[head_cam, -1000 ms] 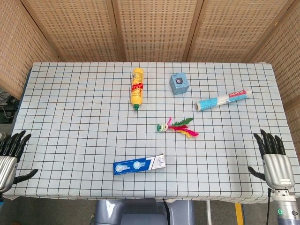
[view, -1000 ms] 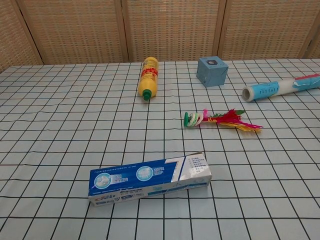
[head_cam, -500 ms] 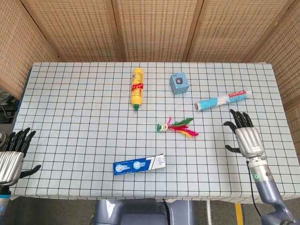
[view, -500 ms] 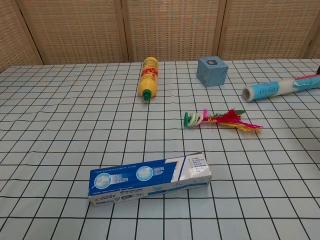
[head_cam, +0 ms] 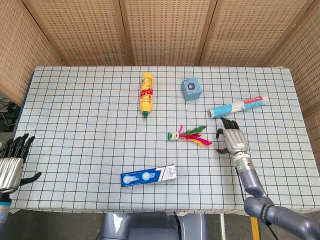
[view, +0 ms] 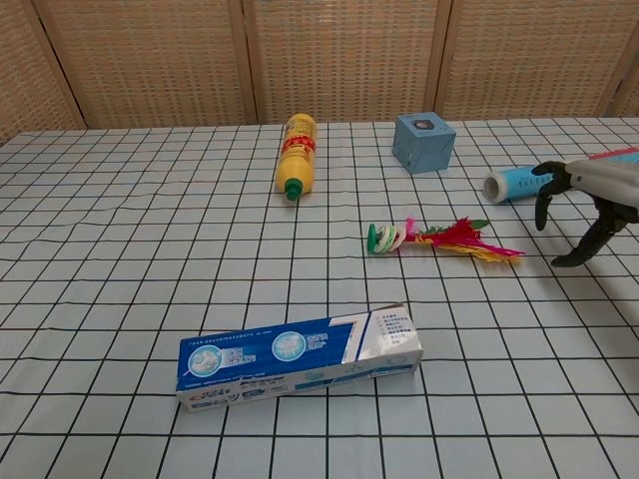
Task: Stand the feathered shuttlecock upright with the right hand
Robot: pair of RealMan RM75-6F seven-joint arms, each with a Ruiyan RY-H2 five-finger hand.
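The feathered shuttlecock (head_cam: 188, 135) (view: 435, 239) lies on its side near the table's middle, green and white base to the left, pink, red and yellow feathers pointing right. My right hand (head_cam: 232, 140) (view: 587, 200) hovers just right of the feather tips, fingers spread and empty, not touching it. My left hand (head_cam: 11, 160) is open at the table's front left corner, off the cloth edge, seen only in the head view.
A blue toothpaste box (head_cam: 148, 175) (view: 300, 356) lies in front of the shuttlecock. A yellow bottle (head_cam: 145, 94) (view: 297, 153) lies behind left, a small blue box (head_cam: 191, 89) (view: 423, 142) behind, and a rolled tube (head_cam: 237, 107) (view: 519, 183) just behind my right hand.
My right hand has moved from the front right table edge leftward and inward, ending beside the shuttlecock's feathers. The left hand barely shifted. The shuttlecock has not moved.
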